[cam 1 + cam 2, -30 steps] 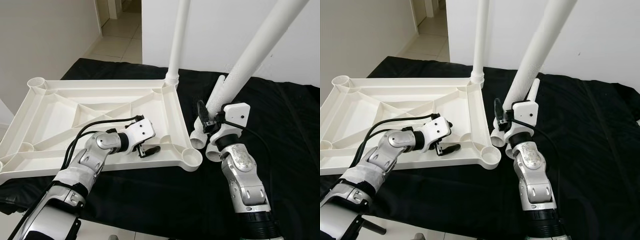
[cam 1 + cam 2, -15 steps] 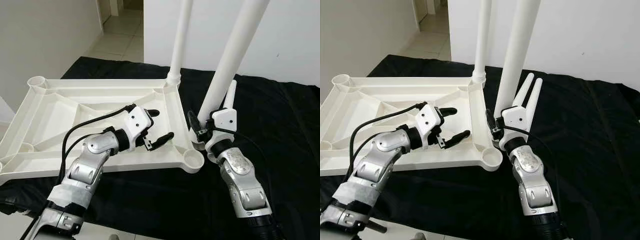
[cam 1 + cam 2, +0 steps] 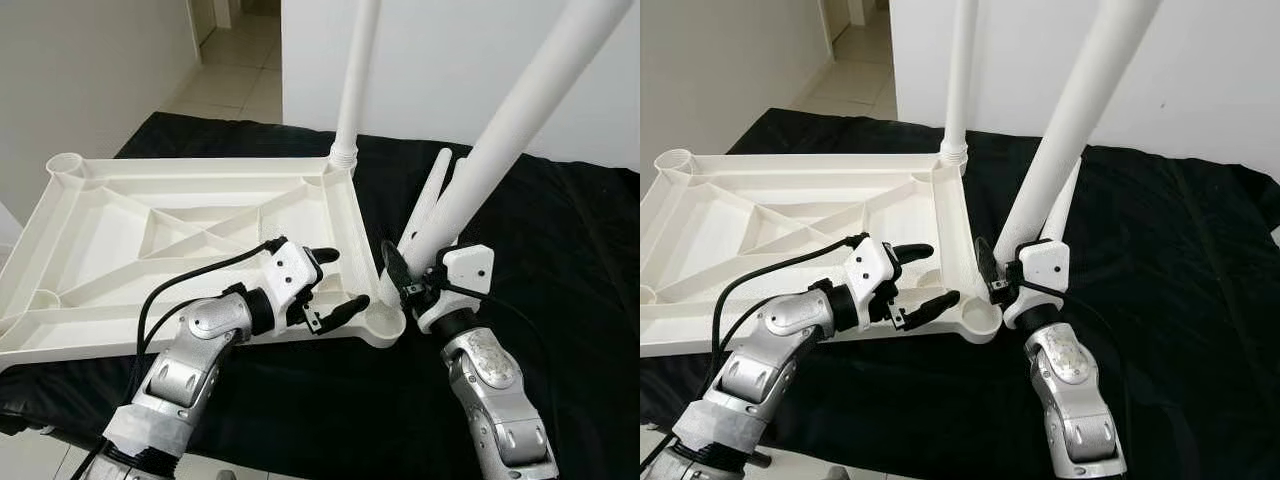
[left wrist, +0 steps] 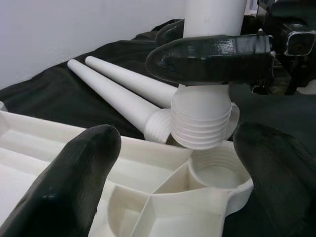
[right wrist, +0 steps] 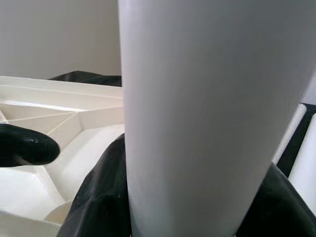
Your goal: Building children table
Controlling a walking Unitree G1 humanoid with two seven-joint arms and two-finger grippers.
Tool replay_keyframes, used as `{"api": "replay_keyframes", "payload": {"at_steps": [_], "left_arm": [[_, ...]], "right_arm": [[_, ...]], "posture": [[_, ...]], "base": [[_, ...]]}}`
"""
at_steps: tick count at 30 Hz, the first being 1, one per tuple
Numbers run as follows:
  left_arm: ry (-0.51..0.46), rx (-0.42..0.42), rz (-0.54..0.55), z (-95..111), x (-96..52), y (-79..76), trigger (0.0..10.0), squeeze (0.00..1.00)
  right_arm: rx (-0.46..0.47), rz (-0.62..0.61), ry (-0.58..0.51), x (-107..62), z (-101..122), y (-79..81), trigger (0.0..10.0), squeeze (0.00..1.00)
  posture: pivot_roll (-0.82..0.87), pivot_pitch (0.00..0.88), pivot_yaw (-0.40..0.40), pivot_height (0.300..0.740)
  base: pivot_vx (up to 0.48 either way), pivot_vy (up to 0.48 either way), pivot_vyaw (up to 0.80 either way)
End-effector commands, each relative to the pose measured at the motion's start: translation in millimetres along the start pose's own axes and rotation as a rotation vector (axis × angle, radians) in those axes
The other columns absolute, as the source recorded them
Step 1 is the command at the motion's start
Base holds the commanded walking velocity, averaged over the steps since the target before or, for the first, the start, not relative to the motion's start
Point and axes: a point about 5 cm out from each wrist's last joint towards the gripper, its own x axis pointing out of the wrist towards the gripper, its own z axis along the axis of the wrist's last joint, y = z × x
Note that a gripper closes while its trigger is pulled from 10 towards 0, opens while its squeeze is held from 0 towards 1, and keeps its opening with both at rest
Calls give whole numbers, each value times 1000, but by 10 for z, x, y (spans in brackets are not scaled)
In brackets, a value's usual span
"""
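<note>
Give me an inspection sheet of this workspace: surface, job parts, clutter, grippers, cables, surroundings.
Surface: black cloth covers the work surface.
Job's things: white tabletop lies underside up; one fitted leg stands upright in its far corner socket; held leg is tilted, its threaded end just above the near corner socket, not yet in; two spare legs lie on the cloth.
Clutter: nothing seen.
Grippers: left gripper open over the tabletop's near edge beside the socket; right gripper shut on the held leg.
Cables: black cable loops from the left wrist over the tabletop.
Surroundings: white wall behind; tiled floor to the far left.
</note>
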Motion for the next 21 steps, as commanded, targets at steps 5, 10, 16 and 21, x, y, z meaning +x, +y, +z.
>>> {"api": "replay_keyframes", "payload": {"at_steps": [5,10,16,21], "left_arm": [[43,-32,-46,-75,-71,-105,10000,0],[93,-40,-55,-149,-113,-127,10000,0],[104,-41,-55,-145,-124,-119,10000,0],[122,-46,-83,-162,-136,-140,10000,0]], "right_arm": [[-7,64,13,-67,5,75,10000,0],[-3,117,40,-119,-22,116,10000,0],[-10,152,60,-179,-41,123,10000,0],[-18,152,66,-181,-47,98,10000,0]], "posture": [[-25,76,-27,740],[-26,77,-29,740],[-28,77,-33,740],[-32,70,-33,740]], "base": [[0,0,0],[0,0,0],[0,0,0],[0,0,0]]}}
